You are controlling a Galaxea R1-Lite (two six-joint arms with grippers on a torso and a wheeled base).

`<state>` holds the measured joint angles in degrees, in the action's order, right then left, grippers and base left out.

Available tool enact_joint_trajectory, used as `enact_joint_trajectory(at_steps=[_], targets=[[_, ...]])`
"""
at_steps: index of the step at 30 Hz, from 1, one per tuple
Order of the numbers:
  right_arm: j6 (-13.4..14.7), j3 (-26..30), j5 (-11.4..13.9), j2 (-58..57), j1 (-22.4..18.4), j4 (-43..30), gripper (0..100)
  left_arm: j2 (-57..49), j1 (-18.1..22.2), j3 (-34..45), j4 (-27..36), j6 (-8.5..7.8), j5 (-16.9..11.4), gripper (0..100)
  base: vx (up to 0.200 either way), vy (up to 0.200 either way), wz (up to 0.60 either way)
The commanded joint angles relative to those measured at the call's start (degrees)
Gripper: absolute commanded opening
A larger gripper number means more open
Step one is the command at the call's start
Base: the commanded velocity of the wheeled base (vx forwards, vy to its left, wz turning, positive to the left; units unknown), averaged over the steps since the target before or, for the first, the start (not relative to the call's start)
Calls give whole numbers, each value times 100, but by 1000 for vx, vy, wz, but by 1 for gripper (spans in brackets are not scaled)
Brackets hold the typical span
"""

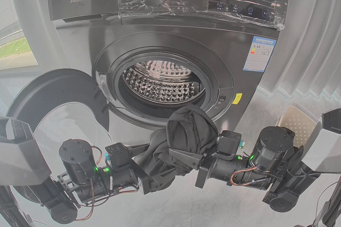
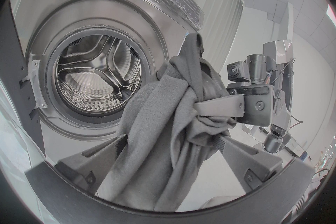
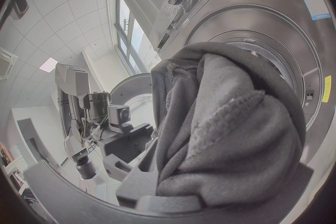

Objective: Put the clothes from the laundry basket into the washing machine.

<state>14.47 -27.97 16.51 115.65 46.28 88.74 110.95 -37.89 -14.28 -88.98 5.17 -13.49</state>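
Just below the washing machine [image 1: 167, 36]'s round opening, saw a dark garment [image 1: 190, 130] bunched up in mid-air, off the floor and not yet inside the drum [image 1: 160, 87]. Found the right gripper [image 1: 179, 153] pinching it from the machine's right side, with cloth heaped over it. Found the left gripper [image 1: 156, 164] toward the machine's left side, fingers [image 2: 87, 165] spread wide, with the lower folds hanging loose between them. Noted the door [image 1: 53, 96] swung fully open at the machine's left, and a pale laundry basket [image 1: 298, 121] on the floor by its right corner.
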Motion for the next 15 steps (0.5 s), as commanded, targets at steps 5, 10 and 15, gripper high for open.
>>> enact_joint_trajectory(at_steps=[5,10,15], targets=[[38,-7,-7,1,92,3,0,243,-17,-322,-23,-113,31,100,0,0,0],[82,-16,-7,19,92,3,0,182,-17,-436,-32,-104,40,100,0,0,0],[91,-95,-209,54,101,3,0,173,-52,-541,-32,-95,40,0,0,0,0]])
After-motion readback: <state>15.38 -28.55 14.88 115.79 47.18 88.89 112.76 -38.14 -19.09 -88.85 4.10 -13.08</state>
